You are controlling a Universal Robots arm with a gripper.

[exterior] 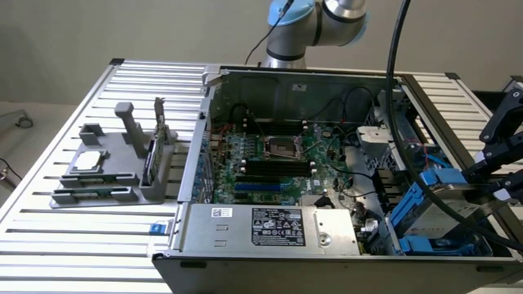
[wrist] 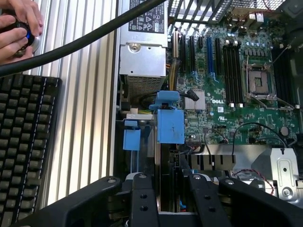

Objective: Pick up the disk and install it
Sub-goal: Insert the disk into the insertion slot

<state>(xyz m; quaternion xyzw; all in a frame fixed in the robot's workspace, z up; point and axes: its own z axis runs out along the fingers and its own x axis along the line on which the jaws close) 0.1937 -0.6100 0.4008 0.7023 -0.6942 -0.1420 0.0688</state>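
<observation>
The disk, silver-grey in a blue carrier bracket, hangs over the drive bay at the exterior view's right side of the open computer case. My gripper is shut on it from the right. In the wrist view the disk stands edge-on between the two black fingers, and its blue bracket end points toward the motherboard. Below it in the bay sits another blue caddy, whose tab is beside the held disk.
The power supply fills the case's near corner beside the bay. A thick black cable hangs across the case. A grey fixture with parts stands on the slatted table at the left. A person's hands and a keyboard lie beside the case.
</observation>
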